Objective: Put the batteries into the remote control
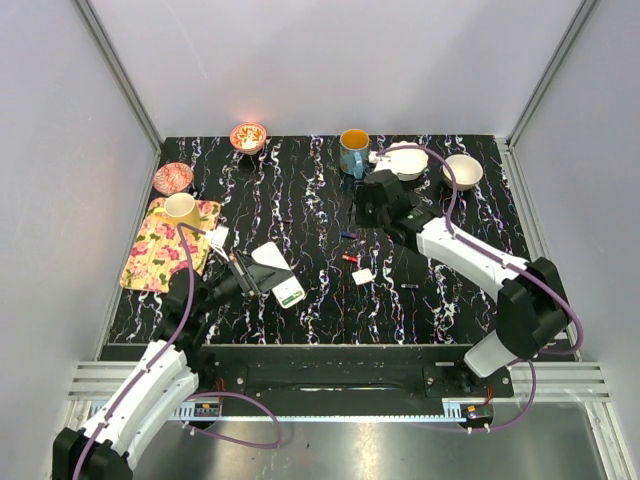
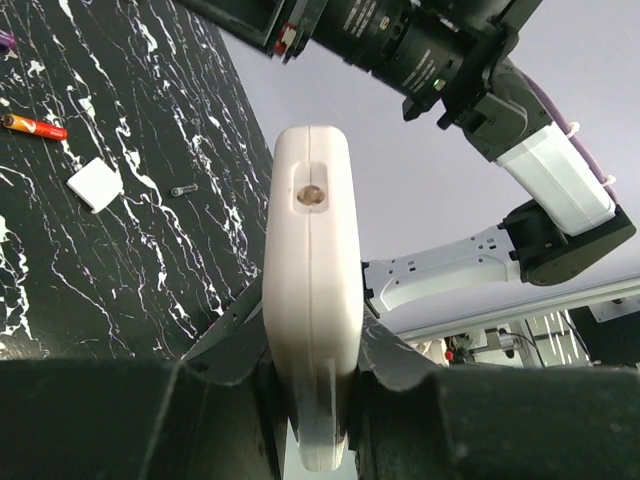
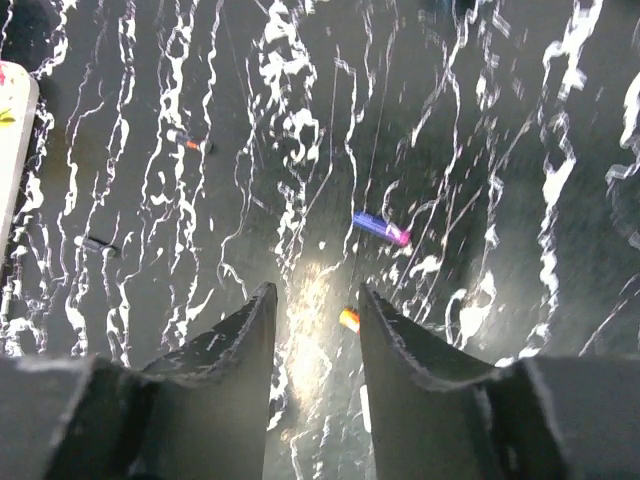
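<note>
My left gripper [image 1: 246,273] is shut on the white remote control [image 1: 275,272] and holds it tilted above the table at the near left. In the left wrist view the remote [image 2: 312,290] stands edge-on between the jaws of the gripper [image 2: 312,400]. A reddish-orange battery [image 1: 351,258] and a bluish battery [image 1: 347,236] lie mid-table, with the small white cover piece [image 1: 363,276] beside them. My right gripper [image 1: 368,212] is open and empty, hovering just behind them. In the right wrist view the bluish battery [image 3: 378,227] lies ahead of the gripper [image 3: 315,300], and the orange battery's tip [image 3: 348,319] shows by the right finger.
A floral tray [image 1: 150,262] with a yellow cup [image 1: 182,207] sits at the left. Two patterned bowls [image 1: 248,135], a blue mug [image 1: 353,150] and two white bowls [image 1: 462,170] line the back. Two more small dark batteries [image 3: 97,244] lie apart, one farther left and one to the right of the white cover piece.
</note>
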### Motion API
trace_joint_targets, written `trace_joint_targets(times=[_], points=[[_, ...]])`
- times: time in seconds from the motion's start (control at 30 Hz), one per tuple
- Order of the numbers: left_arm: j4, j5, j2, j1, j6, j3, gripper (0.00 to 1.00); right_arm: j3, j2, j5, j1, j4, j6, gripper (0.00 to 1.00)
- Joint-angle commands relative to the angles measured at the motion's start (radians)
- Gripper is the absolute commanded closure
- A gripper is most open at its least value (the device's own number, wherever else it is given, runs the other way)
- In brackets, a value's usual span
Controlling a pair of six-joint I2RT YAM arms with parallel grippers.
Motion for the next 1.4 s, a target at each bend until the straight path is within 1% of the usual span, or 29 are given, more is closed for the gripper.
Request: trace_joint_targets(times=[0.0,0.03,0.07,0.1,0.13,0.17,0.2,0.3,0.5,0.73,0.83,0.97,1.37], points=[[0.028,-0.032,0.006,0.004,0.015,0.012,1.0,-0.067,0.0,0.023,0.006,-0.023,0.406,0.48],[0.027,-0.037,0.008,0.004,0.016,0.012,1.0,-0.064,0.014,0.042,0.009,-0.046,0.414,0.35],[0.025,-0.041,0.005,0.004,0.016,0.009,1.0,-0.037,0.032,0.113,0.02,-0.081,0.418,0.3],[0.024,-0.044,0.008,0.004,0.016,0.006,1.0,-0.026,0.071,0.143,0.024,-0.142,0.427,0.24],[0.025,-0.049,0.009,0.004,0.016,0.0,1.0,-0.02,0.088,0.154,0.024,-0.162,0.43,0.16],[0.025,-0.049,0.011,0.004,0.016,-0.004,1.0,-0.009,0.106,0.164,0.024,-0.179,0.437,0.14],[0.025,-0.052,0.014,0.004,0.018,-0.005,1.0,-0.005,0.138,0.163,0.026,-0.21,0.453,0.13],[0.027,-0.052,0.028,0.004,0.019,-0.016,1.0,-0.006,0.183,0.171,0.046,-0.219,0.489,0.13],[0.033,-0.035,0.057,0.004,0.027,-0.013,1.0,0.054,0.27,0.224,0.09,-0.244,0.529,0.19],[0.033,-0.034,0.054,0.004,0.03,-0.017,1.0,0.123,0.335,0.22,0.112,-0.253,0.477,0.2],[0.034,-0.032,0.054,0.004,0.03,-0.019,1.0,0.144,0.37,0.204,0.112,-0.284,0.444,0.21],[0.036,-0.032,0.056,0.004,0.03,-0.02,1.0,0.141,0.388,0.204,0.11,-0.296,0.429,0.21],[0.043,-0.029,0.06,0.004,0.032,-0.027,1.0,0.156,0.425,0.183,0.112,-0.297,0.409,0.29]])
